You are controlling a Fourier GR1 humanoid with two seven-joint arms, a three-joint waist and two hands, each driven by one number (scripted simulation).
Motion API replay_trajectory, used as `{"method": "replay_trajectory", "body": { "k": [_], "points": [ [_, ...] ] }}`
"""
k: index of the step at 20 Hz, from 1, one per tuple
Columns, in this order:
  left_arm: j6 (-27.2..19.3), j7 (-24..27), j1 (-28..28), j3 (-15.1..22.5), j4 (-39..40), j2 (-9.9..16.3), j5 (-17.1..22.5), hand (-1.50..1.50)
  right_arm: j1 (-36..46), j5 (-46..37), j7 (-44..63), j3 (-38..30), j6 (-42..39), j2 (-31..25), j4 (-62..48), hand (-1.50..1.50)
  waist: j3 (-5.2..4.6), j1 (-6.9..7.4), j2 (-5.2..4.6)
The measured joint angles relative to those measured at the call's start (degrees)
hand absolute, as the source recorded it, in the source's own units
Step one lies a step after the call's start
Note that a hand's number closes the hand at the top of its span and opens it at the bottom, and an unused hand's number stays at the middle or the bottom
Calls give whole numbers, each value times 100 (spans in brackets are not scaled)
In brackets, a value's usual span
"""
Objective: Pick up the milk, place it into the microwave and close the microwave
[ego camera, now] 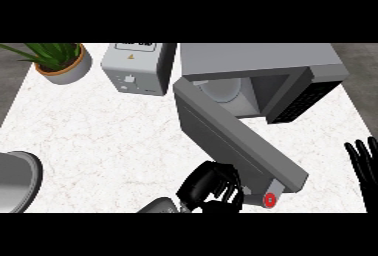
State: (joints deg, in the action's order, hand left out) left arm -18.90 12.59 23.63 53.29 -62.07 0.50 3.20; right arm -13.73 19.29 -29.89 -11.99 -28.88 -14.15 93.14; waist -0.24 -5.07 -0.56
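Right now the left hand [210, 190] sits low beside the outer end of the open microwave door [236, 142], its fingers curled round something. A small red-and-white round shape [271, 200], likely the milk's cap, peeks out just right of those fingers, tucked against the door's free edge; the carton's body is hidden, so I take it, with some doubt, that the hand is clamped on the milk. The right hand [363, 167] rests at the far right edge, fingers straight and apart, holding nothing.

The main hazard is the door itself. It slants between the left hand and the microwave [258, 62], whose cavity with its round turntable [221, 91] lies well beyond the fingers. A straight move toward the cavity would knock the milk or the knuckles into the door and could swing it partly closed, blocking the opening. Lifting too little risks catching the door's top edge and twisting the carton in the grasp. A toaster [136, 67] stands just left of the cavity.
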Motion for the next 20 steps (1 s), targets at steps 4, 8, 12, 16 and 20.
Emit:
{"method": "replay_trajectory", "body": {
  "k": [4, 8, 12, 16, 20],
  "points": [
    [-379, -209, 579, 137, 204, -1, 494, 150, 7, 128, 217, 77, -120, -109, 311, -150, -5, -232, -48],
    [-785, -147, 952, 47, 302, -13, 931, 150, 98, 270, 365, 45, -195, -256, 515, -150, -16, -440, -105],
    [-1188, 248, 1194, -231, 190, -21, 1397, -150, 197, 384, 424, -22, -222, -360, 678, -150, -33, -647, -156],
    [-1448, 547, 1492, -395, 283, -35, 1774, -150, 301, 592, 514, -41, -281, -417, 756, -150, -29, -818, -214],
    [-1633, 747, 1794, -510, 447, -39, 2089, -150, 426, 787, 610, -68, -362, -519, 790, -150, -22, -993, -274]
  ]
}}
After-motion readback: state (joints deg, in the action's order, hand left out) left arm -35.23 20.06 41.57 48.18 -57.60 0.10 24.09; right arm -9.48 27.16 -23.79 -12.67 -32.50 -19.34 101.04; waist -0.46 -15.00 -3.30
